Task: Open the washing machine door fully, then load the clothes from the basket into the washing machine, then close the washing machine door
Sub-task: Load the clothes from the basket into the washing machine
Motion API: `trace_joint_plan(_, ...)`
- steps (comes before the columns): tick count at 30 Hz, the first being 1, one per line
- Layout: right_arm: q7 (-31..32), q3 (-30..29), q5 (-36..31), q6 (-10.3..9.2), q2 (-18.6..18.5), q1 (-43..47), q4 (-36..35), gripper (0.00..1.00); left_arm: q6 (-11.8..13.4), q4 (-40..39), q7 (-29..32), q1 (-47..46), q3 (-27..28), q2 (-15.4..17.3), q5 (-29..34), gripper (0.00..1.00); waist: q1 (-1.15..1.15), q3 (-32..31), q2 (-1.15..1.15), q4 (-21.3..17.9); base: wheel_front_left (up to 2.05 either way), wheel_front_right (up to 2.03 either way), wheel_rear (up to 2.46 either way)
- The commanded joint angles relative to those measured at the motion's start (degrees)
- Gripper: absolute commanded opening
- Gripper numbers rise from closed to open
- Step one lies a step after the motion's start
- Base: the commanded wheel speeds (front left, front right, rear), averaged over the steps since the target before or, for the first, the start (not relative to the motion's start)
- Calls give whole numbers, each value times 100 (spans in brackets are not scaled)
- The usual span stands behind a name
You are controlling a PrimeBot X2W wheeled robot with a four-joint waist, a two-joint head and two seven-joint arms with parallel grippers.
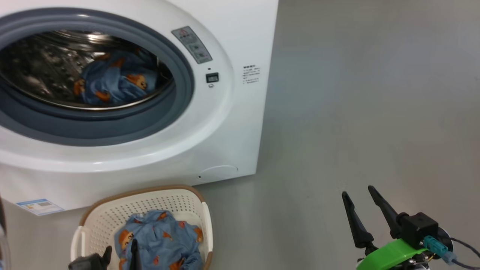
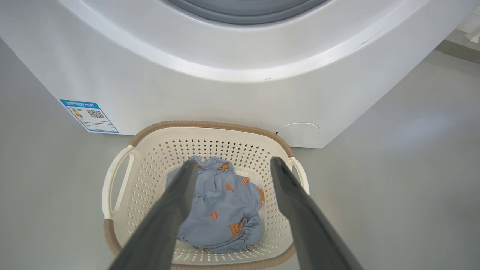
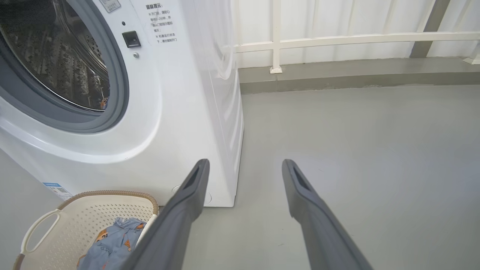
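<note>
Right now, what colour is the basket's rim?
The basket rim is brown; left wrist view shows it best.

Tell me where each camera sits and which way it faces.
Head view: on the head, facing forward and down at the washing machine, basket and clothes; left gripper lower left, right gripper lower right.
Left wrist view: on the left wrist, looking down along its open fingers into the basket.
Right wrist view: on the right wrist, looking along its open fingers across the floor, washing machine at left.
Shared: the basket.
</note>
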Motion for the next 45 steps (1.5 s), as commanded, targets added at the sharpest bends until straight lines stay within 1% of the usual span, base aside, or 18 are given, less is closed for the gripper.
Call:
trace_joint_plan(1, -69, 110, -51, 9, 0, -206, -153, 100, -66, 13, 0, -273, 194, 141, -18, 100, 0, 248, 0, -202, 0, 0, 0)
trace_joint_plan(9, -69, 121, -74, 9, 98, -470, -232, 100, -279, 877, 248, -957, 190, 310, -135, 100, 0, 751, 0, -462, 0, 0, 0)
trace_joint_plan(14, -69, 132, -80, 9, 154, -658, -292, 100, -449, 1616, 727, -1413, 68, 459, -142, 100, 0, 1129, 0, -582, 0, 0, 0)
trace_joint_plan(18, -69, 163, -95, 9, 188, -796, -260, 100, -464, 2175, 982, -1845, 15, 558, -123, 100, 0, 1431, 0, -639, 0, 0, 0)
trace_joint_plan(20, -69, 178, -103, 9, 202, -876, -250, 100, -511, 2437, 1066, -2058, 35, 587, -173, 100, 0, 1583, 0, -656, 0, 0, 0)
trace_joint_plan(29, -69, 321, -98, 9, 239, -1253, -235, 100, -665, 3506, 1255, -2880, 92, 762, -325, 100, 0, 2211, 0, -741, 0, 0, 0)
trace_joint_plan(36, -69, 426, -109, 9, 249, -1501, -254, 100, -831, 3934, 1213, -3348, 177, 900, -500, 100, 0, 2651, 0, -810, 0, 0, 0)
trace_joint_plan(45, -69, 550, 33, 9, 252, -1701, -314, 100, -963, 4119, 1184, -3736, 74, 1058, -526, 100, 0, 3148, 0, -908, 0, 0, 0)
